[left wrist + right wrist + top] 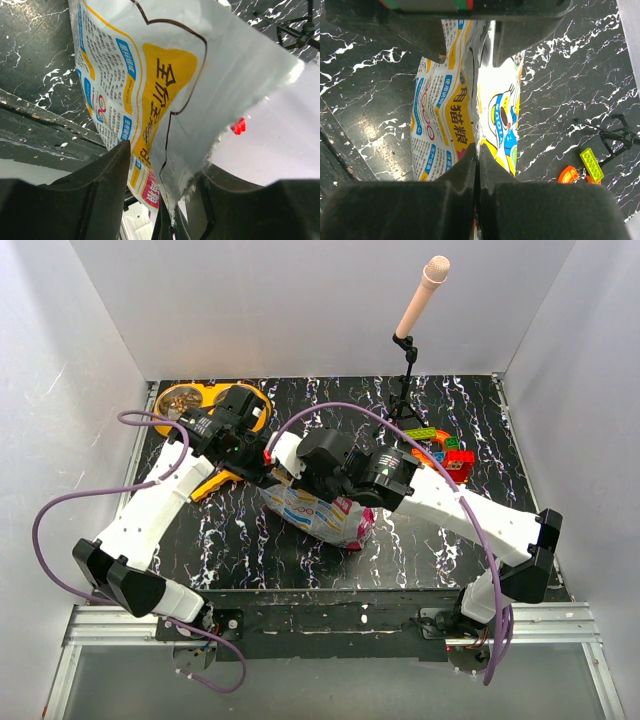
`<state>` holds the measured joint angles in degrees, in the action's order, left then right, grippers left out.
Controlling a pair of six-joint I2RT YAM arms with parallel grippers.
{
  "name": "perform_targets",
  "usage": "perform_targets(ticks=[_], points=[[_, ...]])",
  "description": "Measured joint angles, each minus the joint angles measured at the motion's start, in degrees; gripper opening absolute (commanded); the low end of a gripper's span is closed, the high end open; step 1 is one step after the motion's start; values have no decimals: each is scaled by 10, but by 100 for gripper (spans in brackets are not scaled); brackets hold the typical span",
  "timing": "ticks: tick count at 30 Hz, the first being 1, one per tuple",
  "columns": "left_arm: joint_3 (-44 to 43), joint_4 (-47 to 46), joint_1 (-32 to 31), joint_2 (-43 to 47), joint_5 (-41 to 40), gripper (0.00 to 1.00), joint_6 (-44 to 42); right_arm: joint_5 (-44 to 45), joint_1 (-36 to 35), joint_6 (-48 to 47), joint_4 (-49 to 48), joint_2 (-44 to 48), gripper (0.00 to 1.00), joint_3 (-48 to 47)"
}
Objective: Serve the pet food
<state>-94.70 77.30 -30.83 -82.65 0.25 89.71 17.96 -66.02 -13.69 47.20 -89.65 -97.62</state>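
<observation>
The printed pet food bag (322, 512) is held up by its top over the black marbled table between both arms; the pet food itself is hidden inside it. My right gripper (478, 160) is shut on the bag's torn top edge (479, 100), and in the top view it (292, 472) sits at the bag's upper left end. My left gripper (167, 200) stands open, its two fingers (100, 190) wide apart on either side of the bag's ragged silver flap (200, 150), without pinching it. In the top view the left gripper (262, 462) is just left of the right one.
A yellow double pet bowl (192, 400) sits at the back left corner, partly behind the left arm. Colourful toy bricks (445, 452) lie at the right, also seen in the right wrist view (590, 164). A black stand with a tan microphone (420, 300) rises at the back. White walls enclose the table.
</observation>
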Motion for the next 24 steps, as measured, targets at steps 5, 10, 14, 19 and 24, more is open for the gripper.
perform_targets(ticks=[5,10,14,19,24], points=[[17,-9,7,-1,19,59,-2,-2,-1,2,3,0,1,0],[17,-20,11,-3,30,56,-6,-15,2,21,19,1,41,-9],[16,-31,11,-13,36,45,-12,-20,16,37,46,12,49,-27],[16,-40,15,-17,37,42,-18,-37,33,47,63,32,49,-27],[1,-32,19,-23,34,35,-28,-70,37,49,75,21,50,-33]])
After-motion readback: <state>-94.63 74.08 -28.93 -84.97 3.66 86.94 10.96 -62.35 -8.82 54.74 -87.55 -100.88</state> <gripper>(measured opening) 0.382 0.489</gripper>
